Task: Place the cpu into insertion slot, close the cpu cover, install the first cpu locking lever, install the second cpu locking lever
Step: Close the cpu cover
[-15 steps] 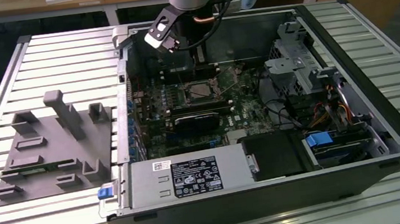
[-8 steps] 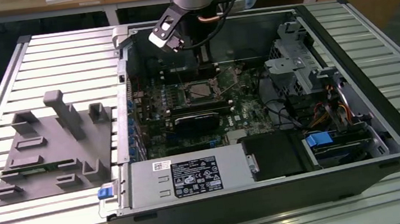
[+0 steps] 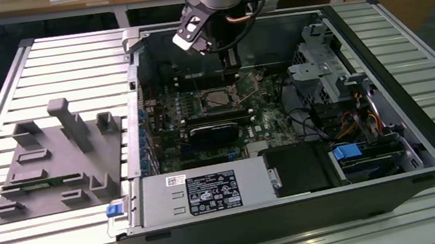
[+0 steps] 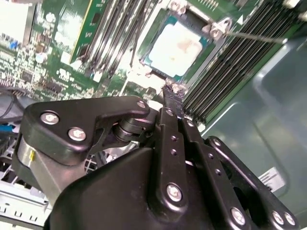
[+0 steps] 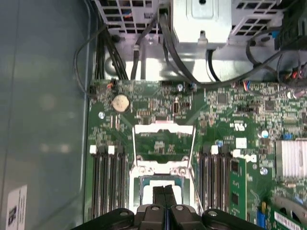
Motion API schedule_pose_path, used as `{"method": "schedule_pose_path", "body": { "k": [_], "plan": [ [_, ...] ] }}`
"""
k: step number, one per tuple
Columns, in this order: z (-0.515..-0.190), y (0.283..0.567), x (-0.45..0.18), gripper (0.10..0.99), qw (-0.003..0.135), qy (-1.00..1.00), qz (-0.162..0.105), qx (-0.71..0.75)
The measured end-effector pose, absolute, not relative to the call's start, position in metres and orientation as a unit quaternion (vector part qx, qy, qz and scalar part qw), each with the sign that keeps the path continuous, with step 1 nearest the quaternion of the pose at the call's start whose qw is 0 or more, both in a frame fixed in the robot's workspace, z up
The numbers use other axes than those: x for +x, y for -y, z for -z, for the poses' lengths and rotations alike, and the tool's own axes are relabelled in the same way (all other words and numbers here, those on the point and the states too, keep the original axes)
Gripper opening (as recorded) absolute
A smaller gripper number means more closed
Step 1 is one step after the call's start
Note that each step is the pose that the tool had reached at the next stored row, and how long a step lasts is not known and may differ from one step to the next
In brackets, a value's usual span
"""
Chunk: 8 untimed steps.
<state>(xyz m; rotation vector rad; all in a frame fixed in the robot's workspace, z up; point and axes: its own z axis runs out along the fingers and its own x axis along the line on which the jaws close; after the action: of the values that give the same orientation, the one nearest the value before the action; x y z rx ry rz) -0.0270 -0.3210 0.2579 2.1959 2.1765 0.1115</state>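
On the table (image 3: 70, 52): an open case (image 3: 213, 227), with the board (image 3: 272, 128) flat on its floor. Over the board, the gripper (image 3: 232, 78): hangs pointing down at the slot (image 5: 139, 187), fingers (image 5: 159, 196) pressed together, grips nothing. In the second wrist view, ends just beside the near edge of the cpu (image 4: 177, 45); cannot tell whether touching.

Looks about a quarter done. First step judged finished: cpu seated in the slot, its green border framed by the silver rim. Three steps left. Cover (image 5: 164, 128) folded open off the slot, on the side toward the coin cell (image 5: 121, 102), with bare board showing through its window; cannot tell how steeply tilted. No lever seen latched: one thin lever (image 4: 254, 36) stands clear of the slot, slanting out over the memory slots (image 4: 230, 67).

Cpu: lies flat, metal top up, edges square with the slot. Being square, has no long axis to speak of. Cover: runs lengthwise away from its hinge edge at the slot, free edge pointing toward the coin cell, away from the gripper.
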Motion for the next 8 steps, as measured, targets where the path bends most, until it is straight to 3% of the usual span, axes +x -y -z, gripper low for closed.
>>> {"method": "schedule_pose_path", "body": {
  "k": [8],
  "plan": [
    [-0.258,0.321,-0.007,0.102,0.024,-0.703,-0.036,0.71]
  ]
}}
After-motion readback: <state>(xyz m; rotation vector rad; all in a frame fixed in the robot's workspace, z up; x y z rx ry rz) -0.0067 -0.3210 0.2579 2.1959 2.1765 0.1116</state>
